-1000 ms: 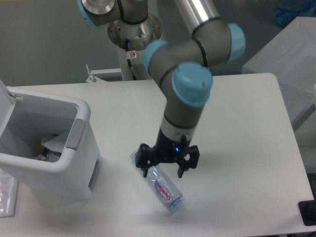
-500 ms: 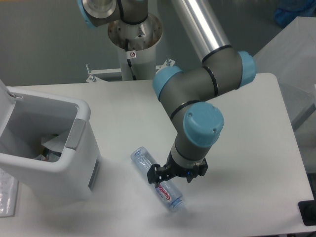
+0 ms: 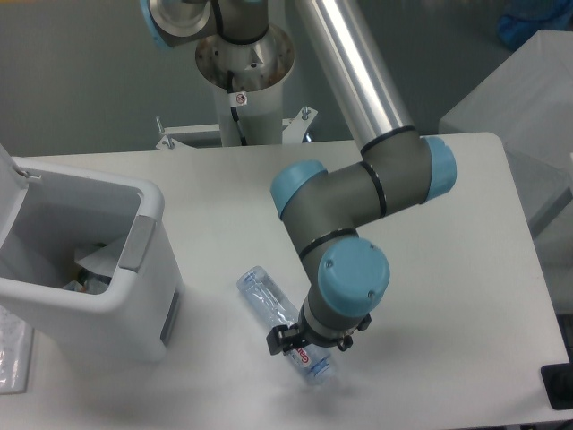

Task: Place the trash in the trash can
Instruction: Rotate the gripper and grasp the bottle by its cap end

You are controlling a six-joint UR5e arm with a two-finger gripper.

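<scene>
There is only the fixed camera's view. The clear plastic water bottle with the purple label (image 3: 285, 326) lies flat on the white counter (image 3: 448, 269), its long axis running on a diagonal — one end up and toward the bin, the other down toward the front edge of the counter. The black two-finger tool (image 3: 309, 341) sits directly over the lower half of the bottle, right over the label, but well clear of it. The wrist's blue-capped joint hides part of the fingers, but I can tell that they are standing wide apart.

The white boxy plastic trash can with the grey side panel (image 3: 107, 296) stands to the left of the bottle in the picture, near but apart, lid up and mouth open; some pale scraps show inside, though what they are is too unclear to name.

In my judgement the carry turns on this — the can lies off the bottle's upper end, so a lift must swing that way and bring the long bottle over the open mouth.
</scene>
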